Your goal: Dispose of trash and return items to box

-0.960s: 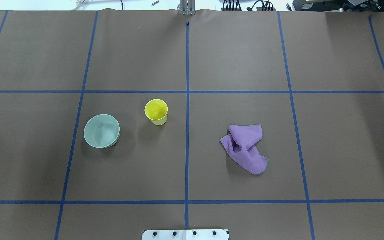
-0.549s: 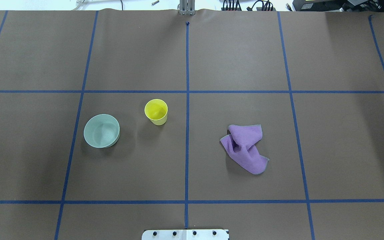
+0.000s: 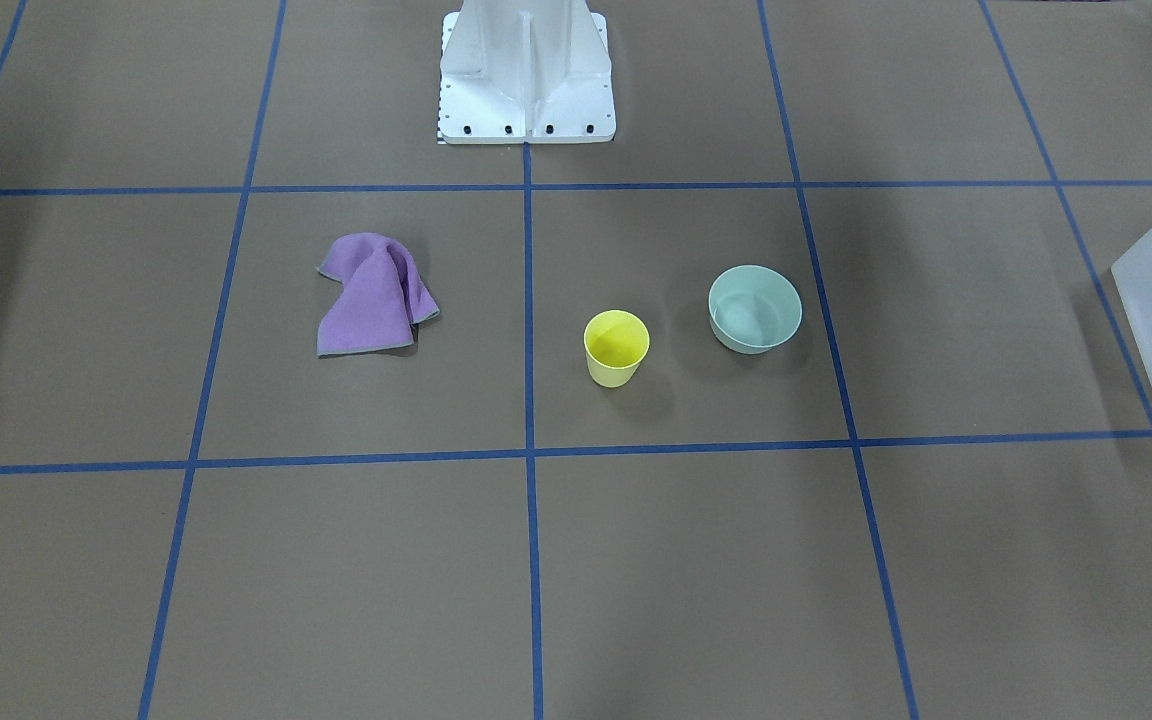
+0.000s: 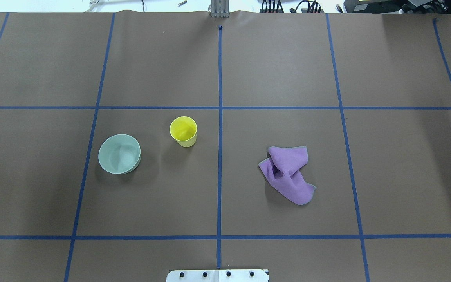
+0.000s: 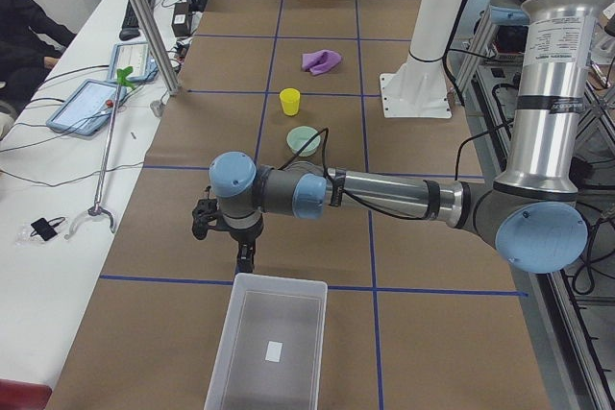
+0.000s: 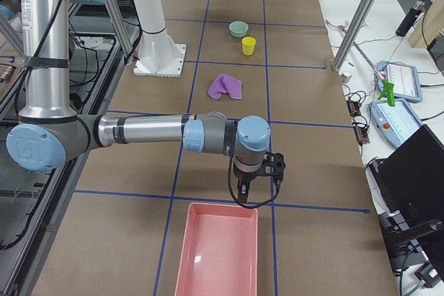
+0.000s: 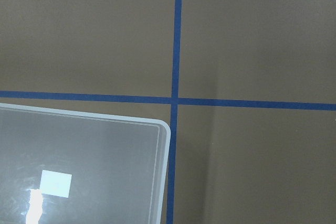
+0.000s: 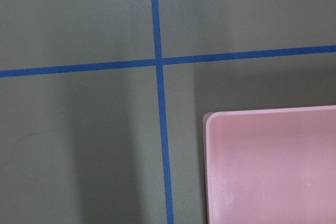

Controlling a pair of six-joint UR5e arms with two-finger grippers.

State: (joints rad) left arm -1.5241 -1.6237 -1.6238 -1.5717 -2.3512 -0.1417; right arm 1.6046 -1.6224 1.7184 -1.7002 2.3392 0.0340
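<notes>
The pale mint-green bowl [image 4: 119, 153] stands on the table's left half, with a yellow cup [image 4: 183, 131] beside it; both also show in the front view, the bowl [image 3: 755, 308] and the cup [image 3: 616, 347]. A crumpled purple cloth [image 4: 288, 174] lies right of centre. The frosted-white box [image 5: 279, 319] stands at the left end and also shows in the left wrist view [image 7: 79, 156]. My left gripper [image 5: 245, 256] hangs just beyond the box's far wall. My right gripper [image 6: 243, 195] hangs just beyond a pink bin [image 6: 218, 254]. I cannot tell whether either is open or shut.
The white robot pedestal [image 3: 526, 75] stands at the table's near-robot edge. The pink bin also shows in the right wrist view [image 8: 273, 166]. Blue tape lines grid the brown table. Tablets and cables lie on a side bench [image 5: 91, 103].
</notes>
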